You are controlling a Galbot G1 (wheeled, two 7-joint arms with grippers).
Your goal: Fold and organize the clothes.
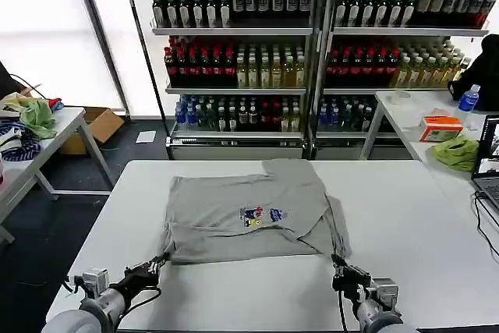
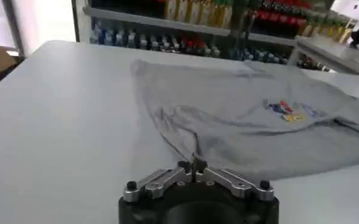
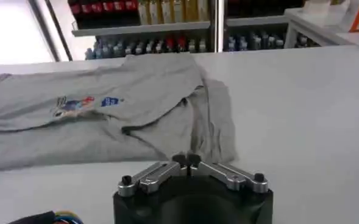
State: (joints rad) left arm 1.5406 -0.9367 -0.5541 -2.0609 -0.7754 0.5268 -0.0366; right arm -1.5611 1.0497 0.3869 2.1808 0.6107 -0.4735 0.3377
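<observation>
So the big white table [image 1: 405, 216] runs out ahead of both grippers, and the grey shirt [image 1: 242, 208] lies partly folded on it, chest print up, just past the fingertips on each side. The left gripper [image 1: 160, 264] sits at the shirt's near left corner, jaws clenched together with the hem pinched between them, going by the left wrist view. The right gripper [image 1: 337, 261] is at the near right corner, jaws pressed together too, right at the cloth's edge; can't tell if any fabric is actually caught in there.
</observation>
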